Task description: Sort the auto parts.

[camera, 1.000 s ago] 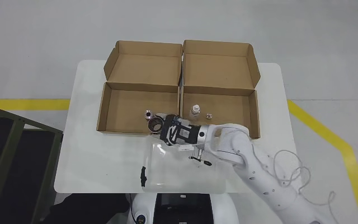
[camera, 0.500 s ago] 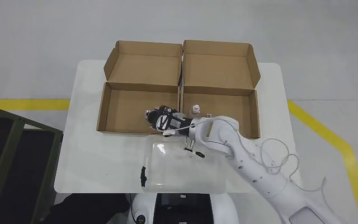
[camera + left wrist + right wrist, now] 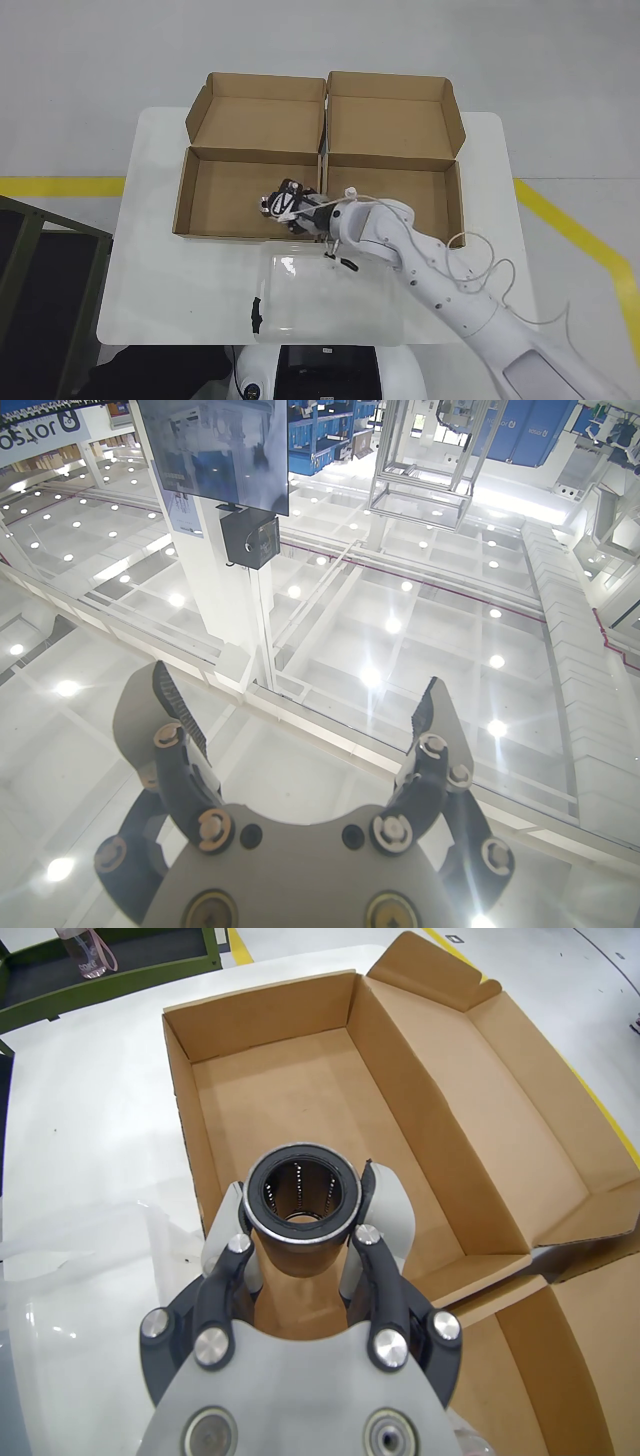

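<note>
My right gripper (image 3: 302, 1188) is shut on a dark cylindrical bearing (image 3: 302, 1200) with a hollow bore, held above the left cardboard box (image 3: 300, 1093). From above, that gripper (image 3: 283, 200) hangs over the box's near right corner, inside the box (image 3: 215, 195). A small metal ring part (image 3: 264, 206) lies on the box floor right beside the gripper. My left gripper (image 3: 295, 700) points up at the ceiling, open, with nothing between its fingers.
A second open cardboard box (image 3: 400, 190) adjoins the first on the right, both with lids folded back. A clear plastic bag (image 3: 320, 290) lies on the white table in front of the boxes, with a black piece (image 3: 255, 313) at its left edge.
The right arm has carried the bearing leftward and away from the table's front, from above the boxes' near wall to over the left box's interior. The left gripper shows no earlier frame.
</note>
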